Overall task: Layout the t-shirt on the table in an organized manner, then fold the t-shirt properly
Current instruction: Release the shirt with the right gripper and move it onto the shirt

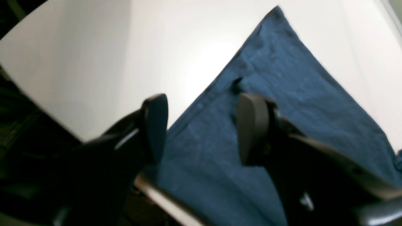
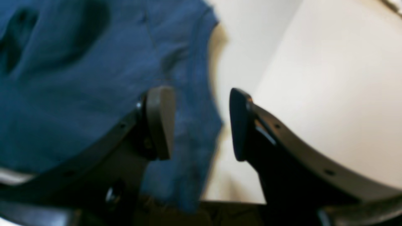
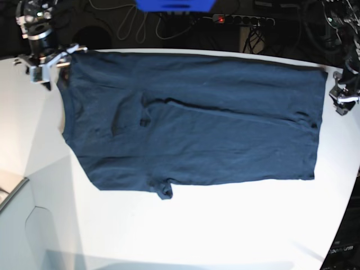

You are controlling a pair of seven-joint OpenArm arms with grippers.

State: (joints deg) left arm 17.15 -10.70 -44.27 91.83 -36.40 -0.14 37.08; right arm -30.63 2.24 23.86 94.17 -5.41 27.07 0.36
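Note:
The dark navy t-shirt lies spread over the far half of the white table, with folds and wrinkles near its middle left. At the shirt's far left corner my right gripper stands open. In the right wrist view, the right gripper has its fingers apart over the t-shirt edge, gripping nothing. My left gripper is at the shirt's right edge. In the left wrist view, the left gripper is open above a pointed corner of the t-shirt, one finger over cloth and one over bare table.
Behind the table's far edge run cables and a power strip, beside a blue object. The table edge curves down the right side. A pale panel sits at the lower left.

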